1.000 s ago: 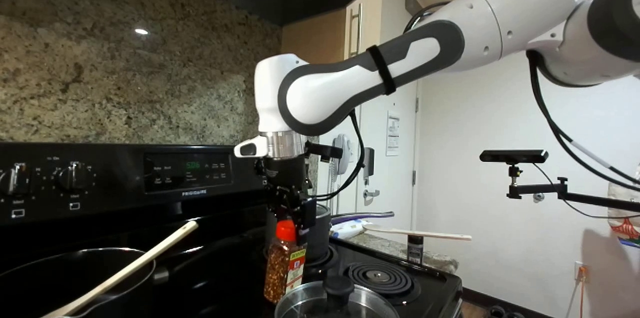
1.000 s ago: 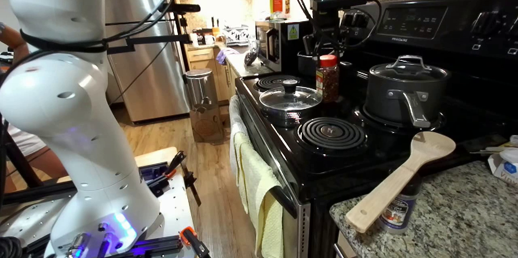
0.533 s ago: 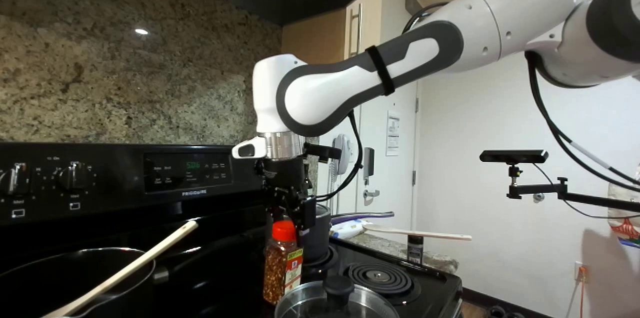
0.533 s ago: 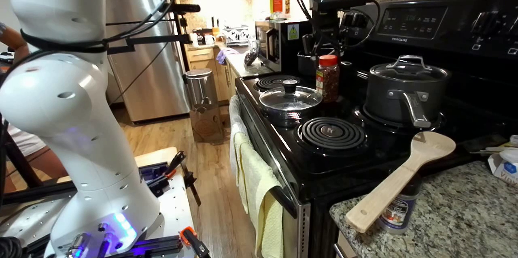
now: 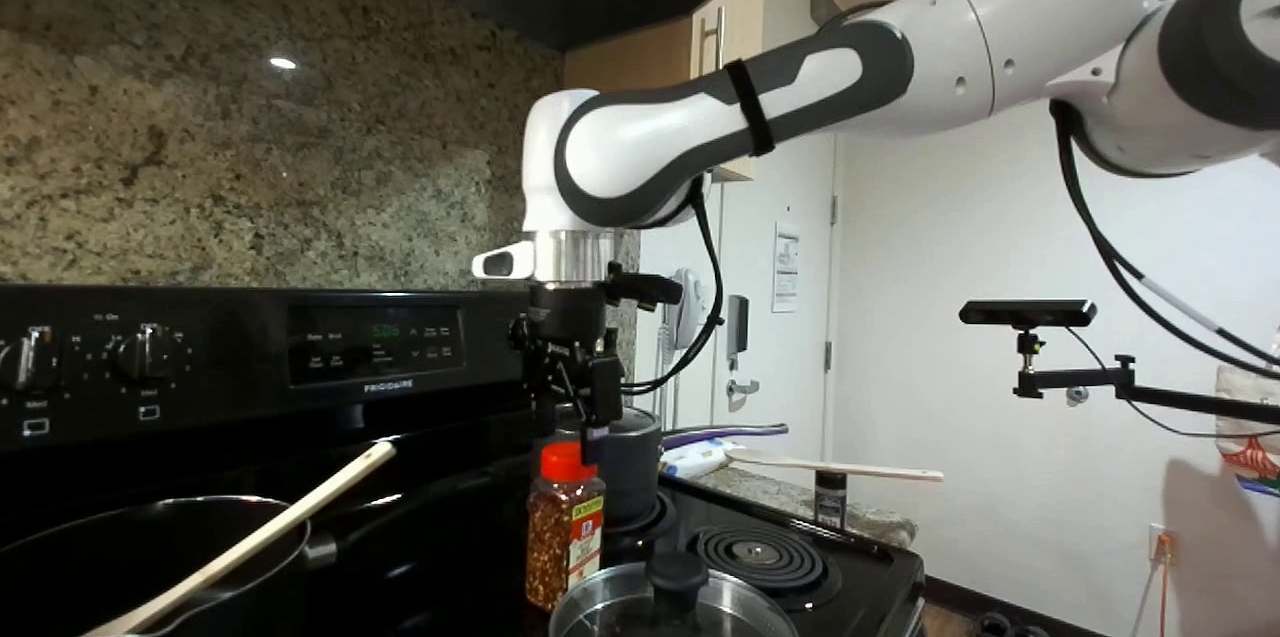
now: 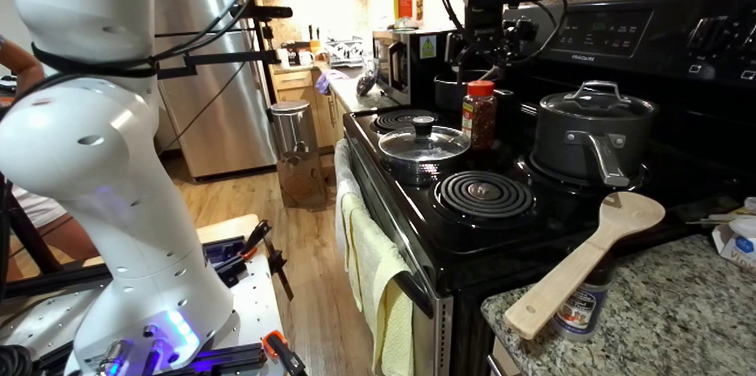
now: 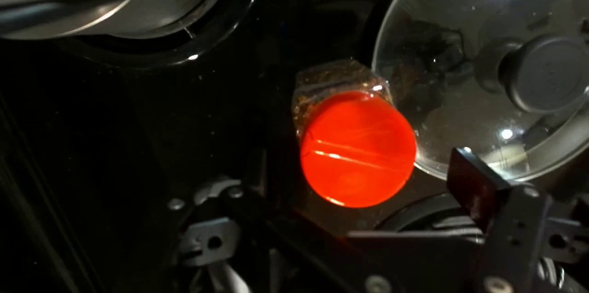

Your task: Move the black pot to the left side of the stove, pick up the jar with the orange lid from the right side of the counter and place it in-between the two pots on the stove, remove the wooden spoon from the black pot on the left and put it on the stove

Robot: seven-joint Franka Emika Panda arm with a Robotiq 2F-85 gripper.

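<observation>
Gripper (image 7: 361,172) above the orange-lidded jar (image 5: 564,535), fingers apart
The jar stands on the stove (image 6: 549,218) between the black pot (image 5: 150,545), a wooden spoon (image 5: 250,541) in it, and the grey pot (image 6: 582,149).

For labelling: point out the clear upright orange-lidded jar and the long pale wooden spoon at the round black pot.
Orange-lidded jar (image 7: 357,143), wrist view: lid top.
Wooden spoon (image 5: 241,548), in an exterior view: handle.

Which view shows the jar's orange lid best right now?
The wrist view: the orange lid shows large, its round top uncovered. Both exterior views show it smaller, mainly from the side; in an exterior view a finger overlaps its edge.
</observation>
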